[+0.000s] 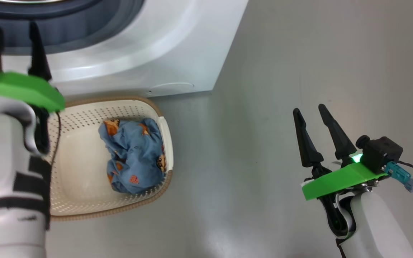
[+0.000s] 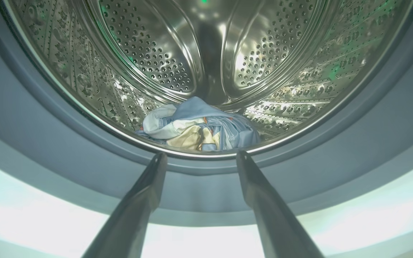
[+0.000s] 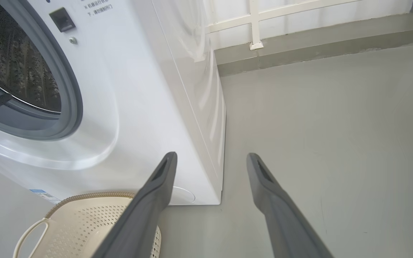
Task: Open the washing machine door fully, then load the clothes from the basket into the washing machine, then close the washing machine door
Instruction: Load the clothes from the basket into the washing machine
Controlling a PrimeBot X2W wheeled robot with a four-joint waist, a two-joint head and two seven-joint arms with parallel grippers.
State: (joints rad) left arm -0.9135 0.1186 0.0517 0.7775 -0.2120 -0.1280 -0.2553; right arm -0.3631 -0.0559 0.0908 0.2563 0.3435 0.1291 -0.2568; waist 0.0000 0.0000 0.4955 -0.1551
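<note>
- Left gripper (image 2: 201, 154): two long dark fingers spread apart, nothing between them. It is held at the mouth of the machine (image 1: 163, 53), tips level with the lower lip of the gasket (image 2: 48, 143) and pointing into the drum (image 2: 149, 53).
- Garment (image 2: 199, 129): crumpled light blue fabric with cream and white patches. It lies on the bottom of the drum, just inside the machine's mouth, straight beyond the left gripper's tips and clear of them.
- Drum: shiny perforated steel, ringed by the grey-blue gasket.
- Machine: white front-loading box, mouth uncovered, with a small blue label (image 3: 41, 193) low on its front.
- Basket (image 1: 77, 168): cream perforated plastic with a brown braided rim and a side handle. It sits on the floor (image 1: 299, 53) at the foot of the machine's front.
- Clothes (image 1: 134, 157): bunched light blue fabric printed with small orange and brown figures. They lie in the basket's right half against its wall, below the machine's mouth. They are apart from the left gripper and well apart from the right gripper (image 1: 309, 109).
- Right gripper: fingers spread, empty, over bare floor to the right of the machine, past its front corner.
</note>
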